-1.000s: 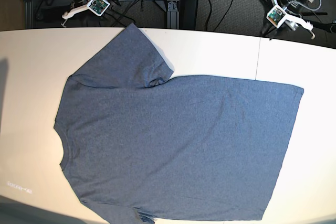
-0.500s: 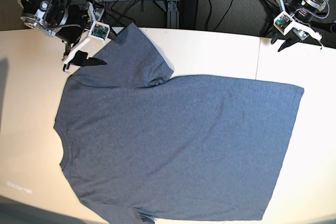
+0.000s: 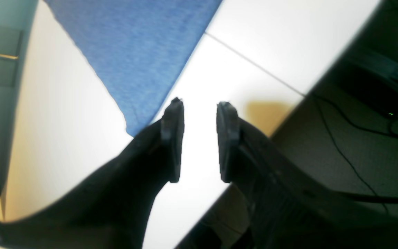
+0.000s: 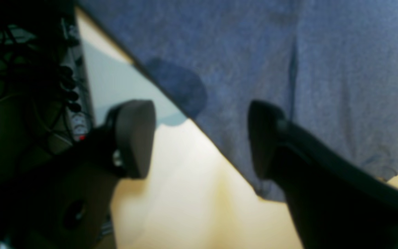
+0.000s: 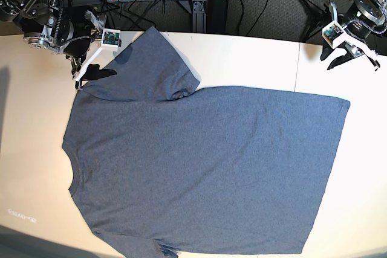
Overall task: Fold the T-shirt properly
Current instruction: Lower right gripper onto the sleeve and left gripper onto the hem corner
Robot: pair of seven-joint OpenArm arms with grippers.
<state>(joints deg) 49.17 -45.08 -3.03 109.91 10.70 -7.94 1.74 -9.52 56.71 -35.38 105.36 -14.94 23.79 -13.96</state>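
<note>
A: Where does the shirt lie?

B: Spread flat on the pale cream table top (image 5: 36, 125), plain side up: heathered slate-blue short-sleeved cotton T-shirt (image 5: 205, 167), collar toward 9 o'clock of the base view, hem toward 3 o'clock, one sleeve reaching up toward 11 o'clock. Other sleeve cut off at the lower edge.

A: And the right arm's pose?

B: Reaching in from 10 o'clock, wrist pitched down over the upper sleeve's edge. Right gripper (image 5: 92, 75) hanging at the sleeve's outer border, white bracket and small green camera board just behind it.

A: How wide, holding anything?

B: Spread wide in the right wrist view, right gripper (image 4: 199, 138) straddling the sleeve's edge: one black finger (image 4: 135, 135) over bare table, the other over blue cloth (image 4: 340, 69). Nothing pinched between them. Neither tip touches the fabric; dark shadow on the cloth just ahead of the gap.

A: Left arm?

B: Off at 2 o'clock, near the table's far corner, well apart from the shirt's hem corner. Left gripper (image 5: 348, 57) tilted downward over the table's edge.

A: Its jaws?

B: Partly apart in the left wrist view, left gripper (image 3: 199, 138) with bright bare table showing through the gap, empty. Hem corner of the shirt (image 3: 140, 52) at 8 o'clock from the tips, near the one finger (image 3: 173, 138) but not gripped. Dark floor and black cables (image 3: 344, 138) at 3 o'clock beyond the table edge.
</note>
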